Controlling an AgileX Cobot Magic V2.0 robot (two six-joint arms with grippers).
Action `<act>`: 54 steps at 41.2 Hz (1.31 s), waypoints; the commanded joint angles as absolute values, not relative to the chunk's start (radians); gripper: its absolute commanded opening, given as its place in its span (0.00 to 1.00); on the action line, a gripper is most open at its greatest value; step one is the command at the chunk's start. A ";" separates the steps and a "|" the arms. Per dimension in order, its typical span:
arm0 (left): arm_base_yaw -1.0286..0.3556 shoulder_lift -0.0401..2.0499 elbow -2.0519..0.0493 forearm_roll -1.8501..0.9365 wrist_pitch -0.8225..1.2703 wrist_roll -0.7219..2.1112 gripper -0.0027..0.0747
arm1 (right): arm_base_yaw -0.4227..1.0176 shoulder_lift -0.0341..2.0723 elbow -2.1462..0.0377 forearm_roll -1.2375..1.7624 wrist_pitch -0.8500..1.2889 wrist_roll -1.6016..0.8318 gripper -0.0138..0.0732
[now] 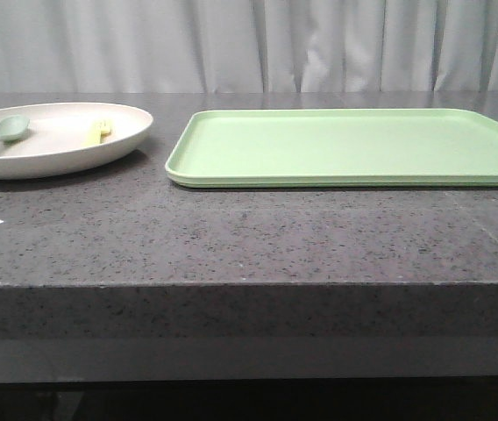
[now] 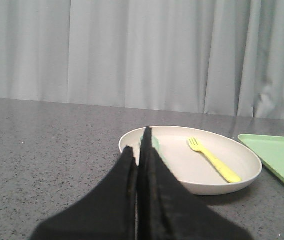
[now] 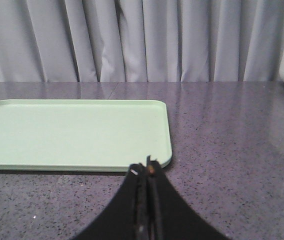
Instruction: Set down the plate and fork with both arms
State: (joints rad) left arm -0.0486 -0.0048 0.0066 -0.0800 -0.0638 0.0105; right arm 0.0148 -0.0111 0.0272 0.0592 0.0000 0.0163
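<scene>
Both grippers' fingers together, left gripper facing the plate left of the tray, fork lying in it: open first, grip the rim low.

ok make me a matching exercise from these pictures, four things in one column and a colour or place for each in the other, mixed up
Things:
1. fork
2. spoon
3. tray
4. left pincer

Descriptions:
A. light green, flat and rectangular, nothing on it
B. black, jaws closed, in front of the plate
C. pale yellow, lying in the plate on the side nearer the tray
D. grey-green, lying in the plate on the side away from the tray

Pairs: 1-C, 2-D, 3-A, 4-B
</scene>
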 commanded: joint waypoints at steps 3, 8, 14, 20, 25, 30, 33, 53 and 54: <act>-0.053 -0.027 0.010 -0.089 -0.148 0.000 0.01 | 0.012 -0.029 0.023 0.056 -0.116 0.010 0.08; -0.053 -0.027 -0.029 -0.107 -0.153 0.000 0.01 | 0.014 -0.029 -0.004 0.077 -0.135 0.017 0.08; -0.053 -0.023 -0.156 -0.109 -0.108 0.000 0.01 | 0.014 -0.029 -0.132 0.075 -0.013 0.017 0.08; -0.053 0.017 -0.356 -0.109 0.056 0.000 0.01 | 0.014 0.007 -0.316 0.013 0.139 0.009 0.08; -0.053 0.095 -0.523 -0.109 0.202 0.000 0.01 | 0.014 0.096 -0.482 -0.017 0.274 0.009 0.08; -0.053 0.207 -0.676 -0.094 0.355 0.000 0.01 | 0.014 0.214 -0.624 -0.017 0.394 0.009 0.08; -0.053 0.267 -0.748 -0.094 0.437 0.000 0.01 | 0.014 0.276 -0.686 -0.017 0.447 0.009 0.08; -0.053 0.453 -0.789 -0.094 0.489 0.000 0.01 | 0.014 0.530 -0.723 -0.017 0.512 0.009 0.08; -0.053 0.454 -0.789 -0.094 0.489 0.000 0.01 | 0.014 0.531 -0.723 -0.017 0.512 0.009 0.08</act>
